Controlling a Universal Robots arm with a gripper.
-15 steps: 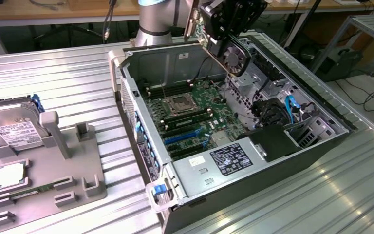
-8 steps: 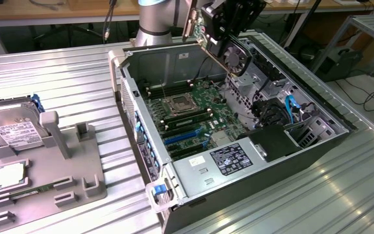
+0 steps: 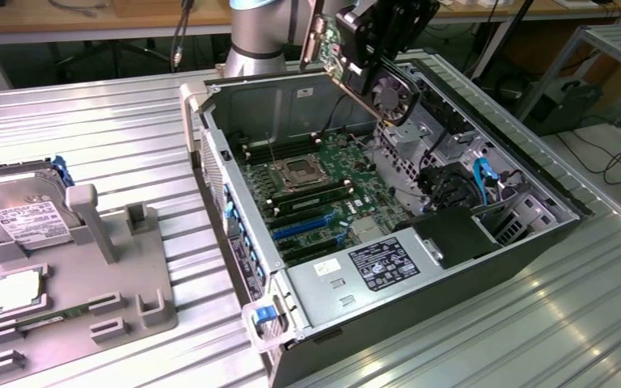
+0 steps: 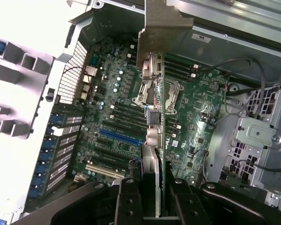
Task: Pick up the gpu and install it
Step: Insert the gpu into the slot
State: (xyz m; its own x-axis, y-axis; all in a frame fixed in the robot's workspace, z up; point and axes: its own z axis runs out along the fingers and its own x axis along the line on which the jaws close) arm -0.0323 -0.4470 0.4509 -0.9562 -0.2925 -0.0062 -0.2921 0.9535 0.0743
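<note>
**Exterior view.** The hand point(image 3: 381, 36) is clenched on the gpu point(image 3: 390, 90). It holds the card in the air above the far rim of the open case point(image 3: 211, 153), at about 1 o'clock from the motherboard point(image 3: 327, 174). The card is tilted with its fan toward the camera and touches nothing below it. The blue slot point(image 3: 306, 225) lies at about 7 o'clock from the card, well apart. At 9 o'clock from the case, a hard drive point(image 3: 25, 217) stands in its holder on the tabletop point(image 3: 106, 113).

**Wrist view.** The card runs edge-on between the two fingers point(image 4: 129, 204), with its silver bracket point(image 4: 161, 28) at the far end and the motherboard beneath. The blue slot appears to lie just beside the card's line, not under it.

**Step in hand.** Pick-up is complete and the card is over the case. Installation has not begun.

**Requirement.** Seating calls for the card's lower edge to be parallel to the slot and directly above it. The bracket must face the case's rear wall, and the card must go down straight.
</note>
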